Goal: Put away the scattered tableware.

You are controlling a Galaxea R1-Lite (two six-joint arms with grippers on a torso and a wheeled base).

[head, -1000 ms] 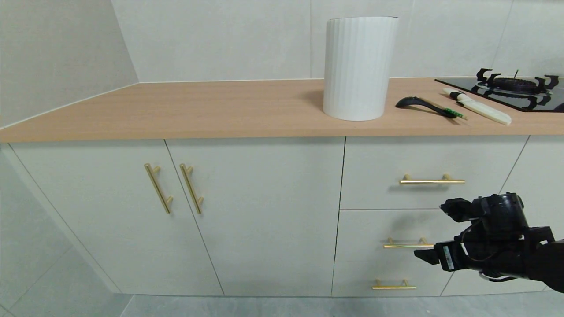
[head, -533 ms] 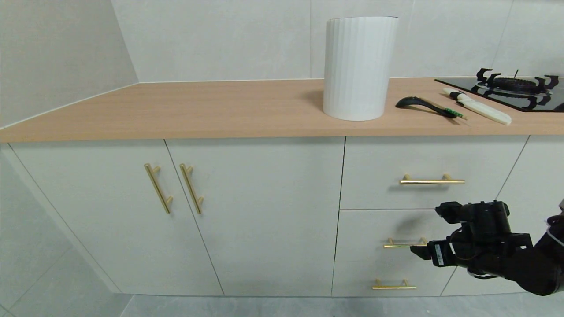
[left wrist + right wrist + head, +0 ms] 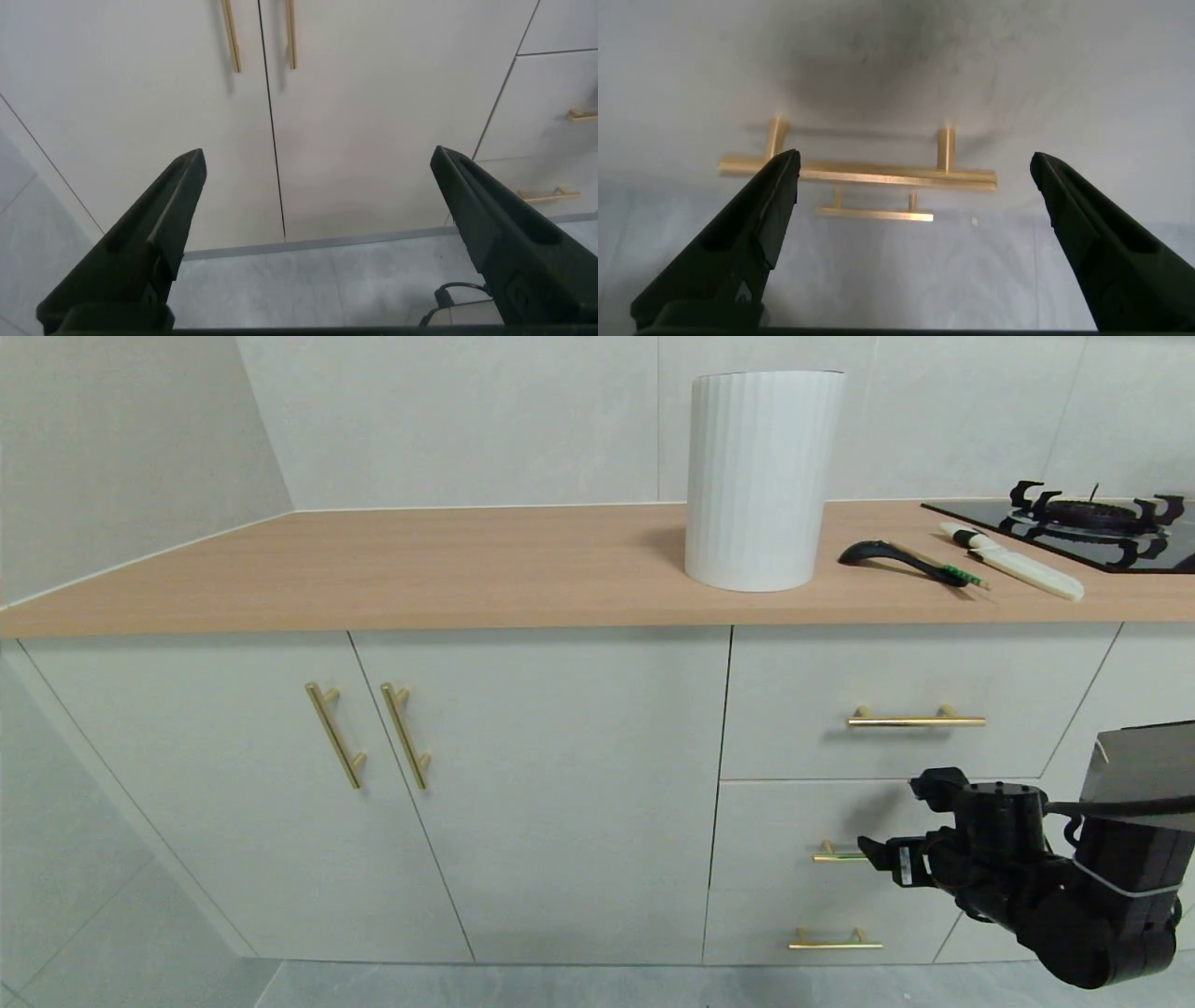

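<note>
The right pincer was low down, in front of the drawers under the counter. Its two fingers stood wide apart and held nothing. It pointed at the middle handle, a thin gold bar on the middle drawer. The top handle was higher up, above the pincer.

In the right wrist view, the right pincer had the middle handle lined up with the gap between its fingers. The bar sat a bit farther off, and the fingers did not seem to touch it. The bottom handle showed just past it.

The left pincer was wide open too, and it was empty. It faced two doors with long gold door handles, above a grey floor.

The tableware lay up on the counter, well apart from both pincers. A black spoon lay just beside a tall white pot. A white knife lay near the spoon, on the side toward the black stove.
</note>
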